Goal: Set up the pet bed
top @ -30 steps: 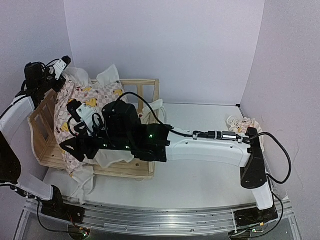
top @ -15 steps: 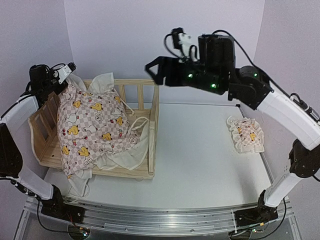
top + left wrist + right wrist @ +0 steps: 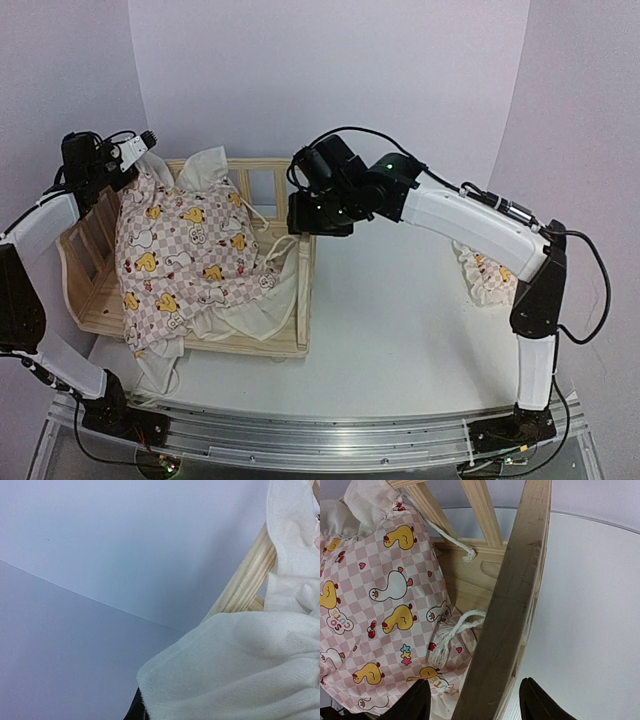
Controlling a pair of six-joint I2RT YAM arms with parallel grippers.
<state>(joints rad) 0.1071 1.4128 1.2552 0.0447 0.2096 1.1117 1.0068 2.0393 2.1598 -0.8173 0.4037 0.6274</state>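
I am hovering the right gripper, fingers spread, astride the side rail of the pet bed, which is sitting left on the table. The left gripper is pinching the cushion. Dropping carelessly is risking a knock that shoves the bed and tugs the cushion free.

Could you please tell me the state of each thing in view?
pet bed: standing upright on the table.
cushion: crumpled in the bed, far corner raised, near edge hanging over the frame.
pillow: lying on the table, apart from the bed.
left tool: at the cushion's raised corner; grip hidden by fabric.
right tool: open, straddling the bed's right rail.
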